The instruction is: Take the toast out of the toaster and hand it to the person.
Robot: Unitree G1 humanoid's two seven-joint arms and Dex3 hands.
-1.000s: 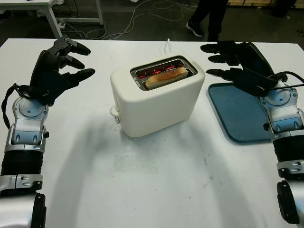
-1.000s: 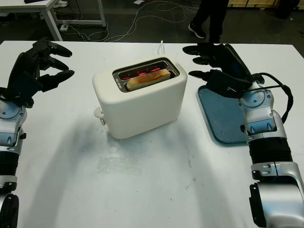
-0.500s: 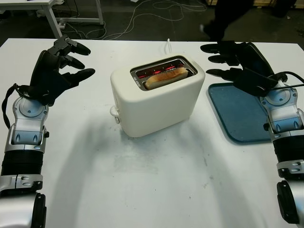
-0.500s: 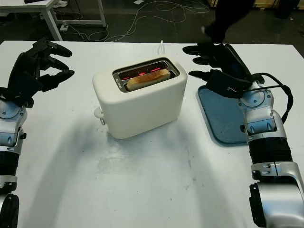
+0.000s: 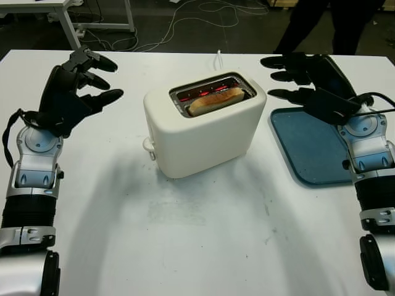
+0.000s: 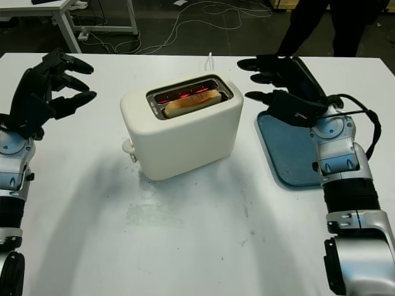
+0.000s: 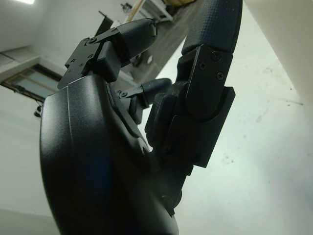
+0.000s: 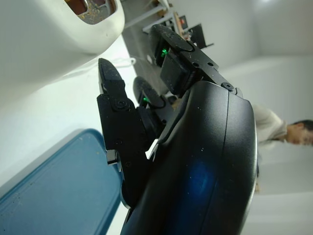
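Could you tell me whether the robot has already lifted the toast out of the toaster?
No, the toast sits in the toaster slot.

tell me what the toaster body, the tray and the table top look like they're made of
Toaster: probably plastic, cream and smooth with a soft sheen and rounded moulded corners; the slot rim looks like bare metal.
Tray: likely plastic, dull blue-grey with a raised moulded rim and no glare.
Table: a hard white top, perhaps laminate or painted board, matte, with small dark scuffs and specks.
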